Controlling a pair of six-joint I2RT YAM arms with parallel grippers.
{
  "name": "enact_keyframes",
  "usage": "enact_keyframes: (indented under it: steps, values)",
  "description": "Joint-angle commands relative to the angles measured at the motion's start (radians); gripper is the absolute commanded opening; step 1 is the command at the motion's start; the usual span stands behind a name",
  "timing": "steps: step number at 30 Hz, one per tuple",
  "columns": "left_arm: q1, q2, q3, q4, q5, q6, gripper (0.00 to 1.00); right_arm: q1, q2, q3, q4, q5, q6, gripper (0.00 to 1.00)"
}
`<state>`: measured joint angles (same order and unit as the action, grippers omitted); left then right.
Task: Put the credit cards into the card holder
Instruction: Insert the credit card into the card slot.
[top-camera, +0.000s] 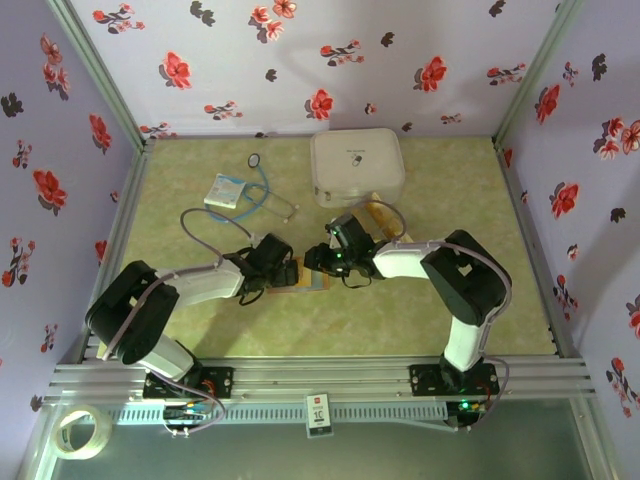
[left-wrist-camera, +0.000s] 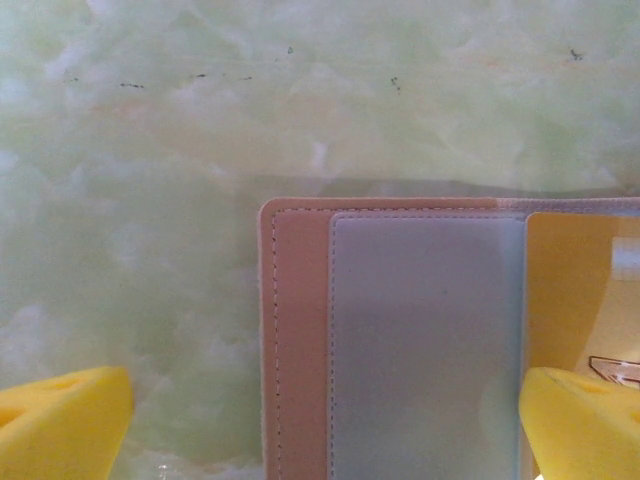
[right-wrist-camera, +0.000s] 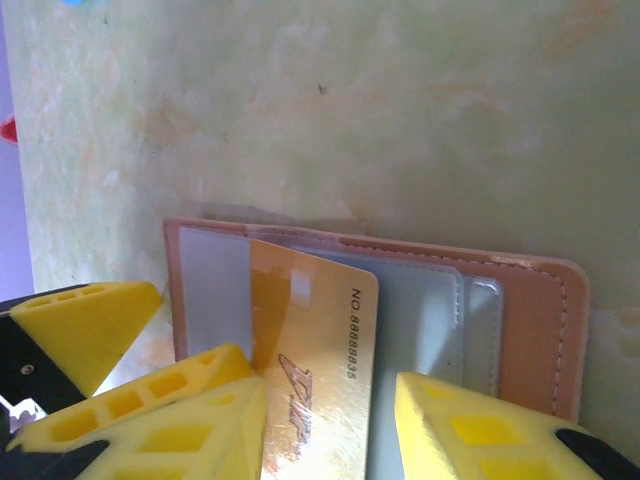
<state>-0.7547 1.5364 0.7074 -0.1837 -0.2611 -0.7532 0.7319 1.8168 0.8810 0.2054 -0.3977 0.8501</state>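
Note:
The reddish-brown card holder (right-wrist-camera: 540, 320) lies open on the green table, its greyish pockets (left-wrist-camera: 420, 340) facing up. A golden credit card (right-wrist-camera: 320, 340) stands tilted with its far end at a pocket. My right gripper (right-wrist-camera: 330, 400) straddles this card: the left finger touches its edge, and a thin gap separates the right finger from it. My left gripper (left-wrist-camera: 322, 425) is wide open over the holder's other half, its right finger (left-wrist-camera: 580, 420) by the card (left-wrist-camera: 580, 290). In the top view both grippers (top-camera: 280, 268) (top-camera: 318, 262) meet over the holder (top-camera: 305, 284).
A large white rounded case (top-camera: 357, 165) sits at the back. More golden cards (top-camera: 385, 215) lie at its front right corner. A white-blue packet (top-camera: 225, 190) and a blue stethoscope (top-camera: 265, 185) lie to the back left. Flowered walls close in three sides.

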Motion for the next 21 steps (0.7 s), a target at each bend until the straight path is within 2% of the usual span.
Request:
enact_keyframes:
  steps: [1, 16, 21]
  values:
    - [-0.01, 0.028, -0.025, 0.021, 0.011, -0.021, 1.0, -0.002, 0.023, -0.004, 0.01, -0.025, 0.021, 0.38]
    - [-0.01, 0.027, -0.034, 0.026, 0.011, -0.022, 1.0, 0.011, 0.021, 0.006, 0.048, -0.061, 0.023, 0.31]
    - [-0.01, 0.025, -0.036, 0.026, 0.01, -0.022, 1.0, 0.018, 0.027, 0.012, 0.049, -0.065, 0.021, 0.24]
